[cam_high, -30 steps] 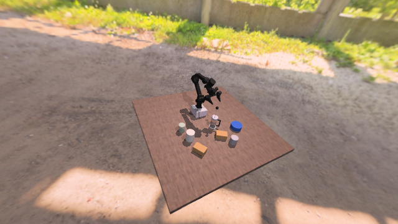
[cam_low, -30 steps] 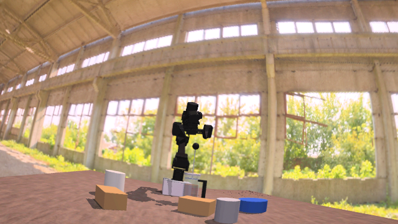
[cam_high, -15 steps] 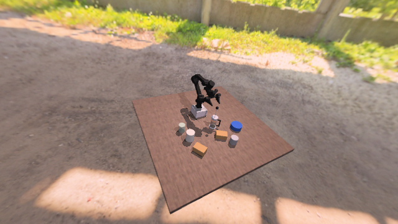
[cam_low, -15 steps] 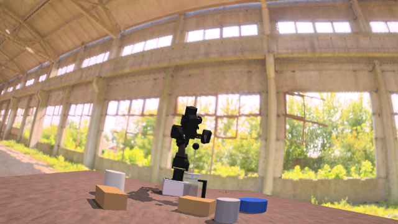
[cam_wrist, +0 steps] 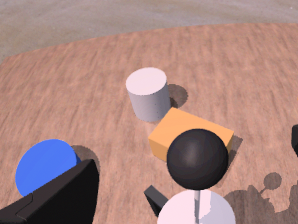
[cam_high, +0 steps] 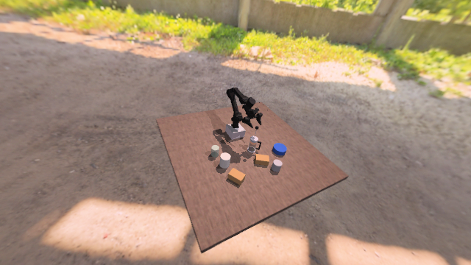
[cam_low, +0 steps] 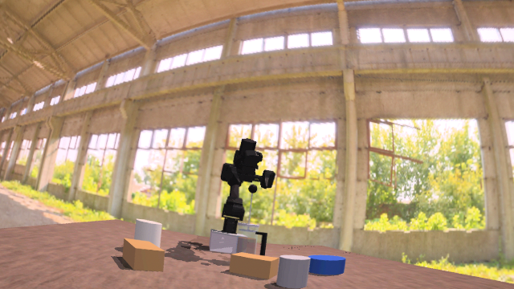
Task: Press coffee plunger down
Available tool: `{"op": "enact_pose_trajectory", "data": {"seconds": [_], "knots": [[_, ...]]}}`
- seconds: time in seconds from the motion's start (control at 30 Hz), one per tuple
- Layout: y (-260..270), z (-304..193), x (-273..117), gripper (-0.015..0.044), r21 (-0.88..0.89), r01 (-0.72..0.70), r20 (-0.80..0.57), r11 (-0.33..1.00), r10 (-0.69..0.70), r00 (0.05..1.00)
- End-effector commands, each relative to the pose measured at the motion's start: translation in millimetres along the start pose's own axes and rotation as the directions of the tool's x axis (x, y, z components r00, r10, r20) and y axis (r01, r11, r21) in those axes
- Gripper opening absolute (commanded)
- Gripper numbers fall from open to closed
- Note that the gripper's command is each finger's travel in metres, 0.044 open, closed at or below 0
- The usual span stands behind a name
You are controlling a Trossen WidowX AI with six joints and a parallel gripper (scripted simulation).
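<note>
The coffee press (cam_high: 254,144) stands upright on the table, with its pale lid (cam_wrist: 218,212) on top and its black handle (cam_high: 260,146) (cam_low: 263,243) (cam_wrist: 155,198) at one side. The plunger's black ball knob (cam_high: 257,127) (cam_low: 252,188) (cam_wrist: 197,159) stands high above the lid on a thin rod, so the plunger is up. My gripper (cam_high: 256,124) (cam_low: 248,180) is wide open and empty, just above the knob. In the wrist view the knob shows between the two spread fingers; nothing shows them touching it. The glass body is mostly hidden in the exterior view.
An orange block (cam_high: 262,160) (cam_low: 254,265) (cam_wrist: 172,131), a grey cylinder (cam_high: 277,165) (cam_low: 293,272) (cam_wrist: 150,100) and a blue disc (cam_high: 280,149) (cam_low: 327,265) (cam_wrist: 46,165) stand near the press. Another orange block (cam_high: 236,176) (cam_low: 144,255), a white cylinder (cam_high: 225,160) and a greenish cylinder (cam_high: 215,151) stand farther off.
</note>
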State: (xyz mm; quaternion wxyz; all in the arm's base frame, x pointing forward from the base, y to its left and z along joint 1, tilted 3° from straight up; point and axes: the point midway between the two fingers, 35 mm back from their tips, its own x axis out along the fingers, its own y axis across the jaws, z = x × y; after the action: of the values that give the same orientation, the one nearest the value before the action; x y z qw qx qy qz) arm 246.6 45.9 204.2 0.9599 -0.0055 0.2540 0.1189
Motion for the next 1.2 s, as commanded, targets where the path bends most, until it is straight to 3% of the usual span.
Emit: {"op": "enact_pose_trajectory", "data": {"seconds": [0.0,0.17,0.57,1.17], "knots": [[0,-2,7,0.0440,0.005,0.003,-0.003,1.000,-0.003,1.000],[0,-2,13,0.0440,0.006,0.003,-0.002,1.000,-0.003,1.000],[0,-2,13,0.0125,0.006,0.003,-0.002,1.000,-0.003,1.000],[0,-9,18,0.0118,0.006,0.003,-0.002,1.000,-0.003,1.000]]}}
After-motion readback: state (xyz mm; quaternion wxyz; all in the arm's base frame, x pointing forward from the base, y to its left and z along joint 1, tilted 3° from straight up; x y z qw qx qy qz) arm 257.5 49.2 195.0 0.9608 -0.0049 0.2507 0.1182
